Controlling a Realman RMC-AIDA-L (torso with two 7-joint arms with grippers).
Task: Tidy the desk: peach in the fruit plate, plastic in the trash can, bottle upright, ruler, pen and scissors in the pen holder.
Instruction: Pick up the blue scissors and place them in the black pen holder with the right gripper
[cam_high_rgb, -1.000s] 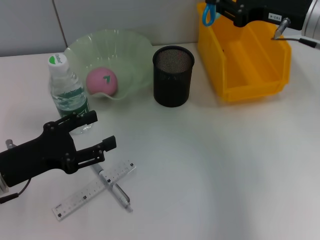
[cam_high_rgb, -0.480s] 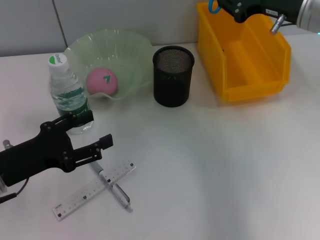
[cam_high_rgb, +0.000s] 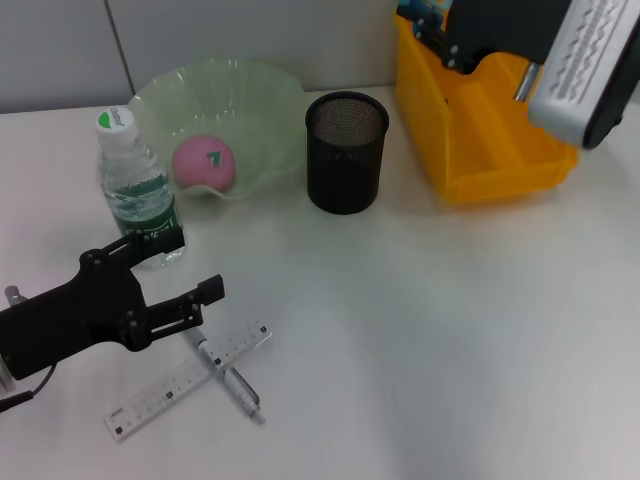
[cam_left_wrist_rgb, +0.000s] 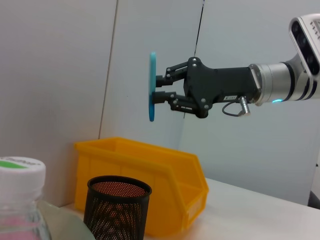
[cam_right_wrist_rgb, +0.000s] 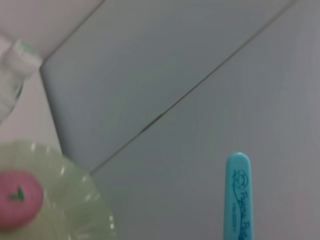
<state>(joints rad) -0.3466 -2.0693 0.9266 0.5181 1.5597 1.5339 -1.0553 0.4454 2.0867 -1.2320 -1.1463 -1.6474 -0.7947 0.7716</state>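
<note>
My right gripper (cam_left_wrist_rgb: 158, 88) is raised high above the yellow trash can (cam_high_rgb: 500, 150), shut on the blue scissors (cam_left_wrist_rgb: 152, 86), which hang upright; the covered blade end shows in the right wrist view. Low at the front left, my left gripper (cam_high_rgb: 195, 262) stands open beside the upright bottle (cam_high_rgb: 135, 185), just above the crossed ruler (cam_high_rgb: 160, 392) and pen (cam_high_rgb: 235, 385). The pink peach (cam_high_rgb: 204, 162) lies in the green fruit plate (cam_high_rgb: 260, 100). The black mesh pen holder (cam_high_rgb: 345, 150) stands between plate and can. The plastic bottle is in view.
The right arm's silver forearm (cam_high_rgb: 585, 65) reaches over the trash can's far right corner. A grey wall runs along the back of the white table (cam_high_rgb: 430, 330).
The right arm has turned and sunk slightly with the scissors, now looming larger over the trash can. The left gripper has drifted slightly down and left.
</note>
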